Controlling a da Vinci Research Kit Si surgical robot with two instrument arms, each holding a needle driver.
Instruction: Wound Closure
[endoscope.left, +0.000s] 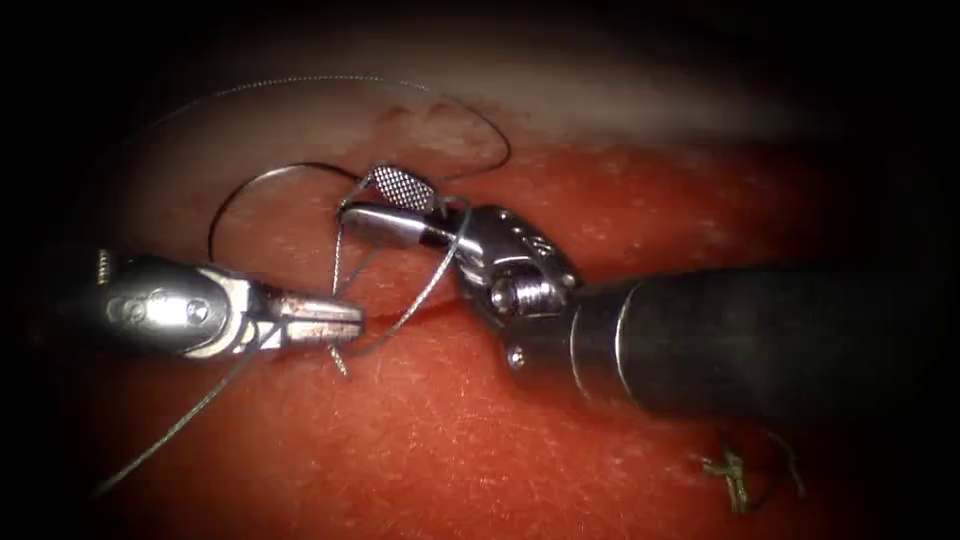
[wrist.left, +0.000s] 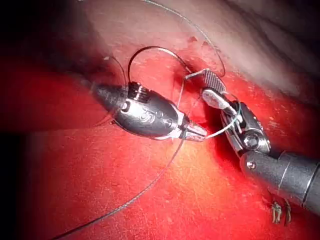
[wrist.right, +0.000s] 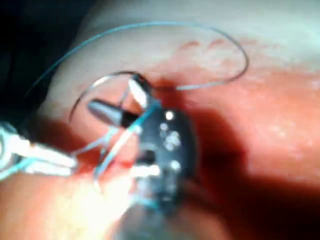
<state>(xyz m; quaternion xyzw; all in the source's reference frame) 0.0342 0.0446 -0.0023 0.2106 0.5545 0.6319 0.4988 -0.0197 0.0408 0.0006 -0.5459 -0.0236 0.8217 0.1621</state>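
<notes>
We count two tools, one needle and one thread. The left tool (endoscope.left: 335, 318) pinches the thread (endoscope.left: 420, 295). The right tool (endoscope.left: 390, 205) gapes wide (thread wraps it). The needle (endoscope.left: 265, 180) curves just above them, over the tissue (endoscope.left: 420, 440).

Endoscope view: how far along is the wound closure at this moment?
Done: one tied stitch with cut ends sits right of the tools. In hand: the left tool is shut on the thread; the right tool, jaws open, has thread wrapped around it. The needle arcs free above the tissue. Left: this knot isn't tight.
</notes>
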